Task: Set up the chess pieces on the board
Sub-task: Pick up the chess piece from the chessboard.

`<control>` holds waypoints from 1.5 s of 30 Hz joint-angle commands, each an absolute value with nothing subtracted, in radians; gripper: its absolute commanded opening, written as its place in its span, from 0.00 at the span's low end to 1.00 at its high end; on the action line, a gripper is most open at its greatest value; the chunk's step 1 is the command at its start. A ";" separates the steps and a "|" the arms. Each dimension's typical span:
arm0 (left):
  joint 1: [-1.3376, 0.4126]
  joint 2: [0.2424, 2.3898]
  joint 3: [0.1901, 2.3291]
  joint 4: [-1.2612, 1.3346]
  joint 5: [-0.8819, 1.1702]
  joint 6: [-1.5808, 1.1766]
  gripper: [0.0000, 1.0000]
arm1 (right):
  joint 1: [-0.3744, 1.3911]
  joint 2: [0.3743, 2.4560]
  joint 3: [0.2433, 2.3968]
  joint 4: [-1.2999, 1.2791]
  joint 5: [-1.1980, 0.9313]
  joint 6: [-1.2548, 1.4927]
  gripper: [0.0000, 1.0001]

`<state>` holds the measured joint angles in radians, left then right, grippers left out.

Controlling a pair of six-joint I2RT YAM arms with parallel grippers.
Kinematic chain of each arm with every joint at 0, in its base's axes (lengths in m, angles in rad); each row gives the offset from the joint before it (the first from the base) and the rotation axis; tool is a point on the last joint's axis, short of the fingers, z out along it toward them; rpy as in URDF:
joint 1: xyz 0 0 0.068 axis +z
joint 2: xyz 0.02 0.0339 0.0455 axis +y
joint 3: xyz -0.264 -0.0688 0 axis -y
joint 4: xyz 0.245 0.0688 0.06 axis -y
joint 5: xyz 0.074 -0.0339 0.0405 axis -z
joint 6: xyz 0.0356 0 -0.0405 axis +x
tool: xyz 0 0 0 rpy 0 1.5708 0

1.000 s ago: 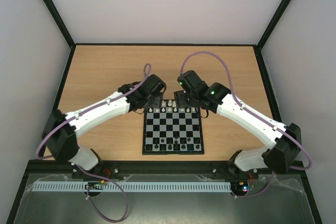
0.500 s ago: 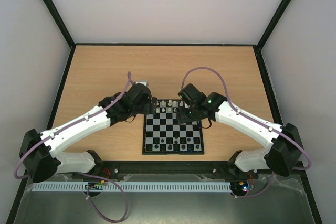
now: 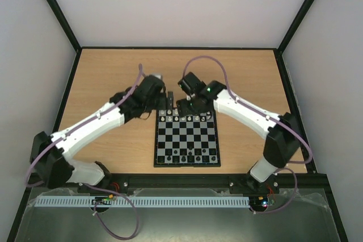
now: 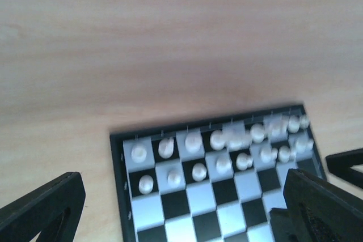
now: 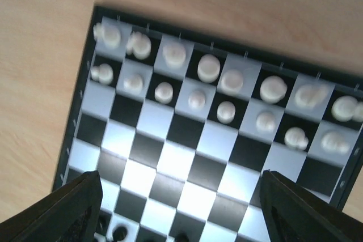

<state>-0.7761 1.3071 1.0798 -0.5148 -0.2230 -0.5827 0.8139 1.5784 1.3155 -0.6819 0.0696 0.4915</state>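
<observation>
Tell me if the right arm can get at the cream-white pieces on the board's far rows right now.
Probably yes. The right gripper hangs open close above the cream-white pieces, with nothing between it and them. The left gripper, at the far left corner of the board, may crowd that end.

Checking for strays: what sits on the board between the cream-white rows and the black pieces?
Nothing: in the top view, only bare squares of the board separate the cream-white pieces from the black pieces.

Left arm (image 3: 96, 122) and right arm (image 3: 249, 116) had white link shells, black joints. Purple cable (image 3: 207, 59) looped along each. Green LED (image 3: 209, 89) glowed just behind right jaws. Jaws were matte black.
</observation>
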 commanded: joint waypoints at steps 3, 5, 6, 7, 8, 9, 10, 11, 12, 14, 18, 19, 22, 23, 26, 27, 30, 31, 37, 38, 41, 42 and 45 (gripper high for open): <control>-0.649 1.500 1.399 -0.714 -0.083 -0.580 0.99 | 0.714 1.712 1.599 -0.925 0.092 0.436 0.77; -0.637 1.542 1.476 -0.770 -0.060 -0.583 0.99 | 0.713 1.718 1.652 -0.999 0.127 0.441 0.77; -0.630 1.562 1.518 -0.808 -0.047 -0.591 0.99 | 0.713 1.721 1.679 -1.031 0.128 0.452 0.77; -0.628 1.577 1.541 -0.829 -0.033 -0.598 0.99 | 0.713 1.719 1.699 -1.061 0.121 0.465 0.76; -0.626 1.582 1.548 -0.840 -0.019 -0.606 0.99 | 0.713 1.714 1.714 -1.088 0.106 0.485 0.76; -0.625 1.584 1.557 -0.854 0.000 -0.618 0.99 | 0.713 1.706 1.725 -1.113 0.082 0.502 0.75; -0.625 1.584 1.567 -0.871 0.016 -0.629 0.99 | 0.713 1.693 1.725 -1.135 0.053 0.520 0.75; -0.626 1.578 1.568 -0.884 0.031 -0.642 0.99 | 0.713 1.680 1.725 -1.164 0.025 0.539 0.75; -0.626 1.572 1.573 -0.903 0.048 -0.661 0.99 | 0.715 1.660 1.720 -1.187 0.002 0.551 0.74; -0.628 1.556 1.589 -0.964 0.059 -0.693 0.99 | 0.717 1.619 1.696 -1.228 -0.036 0.573 0.74; -0.629 1.513 1.590 -1.086 0.051 -0.751 0.99 | 0.725 1.535 1.610 -1.283 -0.098 0.584 0.73; -0.628 1.512 1.605 -1.121 0.054 -0.762 0.99 | 0.731 1.509 1.579 -1.286 -0.112 0.592 0.72; -0.631 1.512 1.657 -1.174 0.068 -0.744 0.99 | 0.745 1.444 1.499 -1.286 -0.188 0.655 0.70; -0.630 1.508 1.657 -1.186 0.073 -0.736 0.99 | 0.759 1.428 1.480 -1.280 -0.193 0.691 0.71; -0.629 1.474 1.610 -1.165 0.124 -0.709 0.99 | 0.816 1.402 1.434 -1.256 -0.188 0.798 0.71; -0.629 1.460 1.585 -1.145 0.155 -0.701 0.99 | 0.843 1.395 1.426 -1.251 -0.170 0.839 0.70; -0.628 1.429 1.555 -1.123 0.236 -0.690 0.99 | 0.896 1.395 1.414 -1.209 -0.152 0.983 0.69; -0.630 1.414 1.552 -1.124 0.243 -0.689 0.99 | 0.912 1.403 1.419 -1.193 -0.149 1.034 0.67; -0.632 1.357 1.517 -1.126 0.156 -0.677 0.99 | 0.969 1.499 1.435 -1.140 -0.104 0.998 0.64; -0.632 1.352 1.511 -1.136 0.141 -0.687 0.99 | 0.969 1.508 1.420 -1.126 -0.106 0.986 0.62; -0.634 1.328 1.505 -1.155 0.144 -0.726 0.99 | 0.969 1.556 1.424 -1.119 -0.107 0.948 0.47; -0.635 1.320 1.506 -1.163 0.147 -0.735 0.99 | 0.968 1.573 1.426 -1.120 -0.098 0.945 0.42; -0.635 1.309 1.517 -1.181 0.159 -0.756 0.99 | 0.968 1.580 1.385 -1.078 -0.119 0.969 0.40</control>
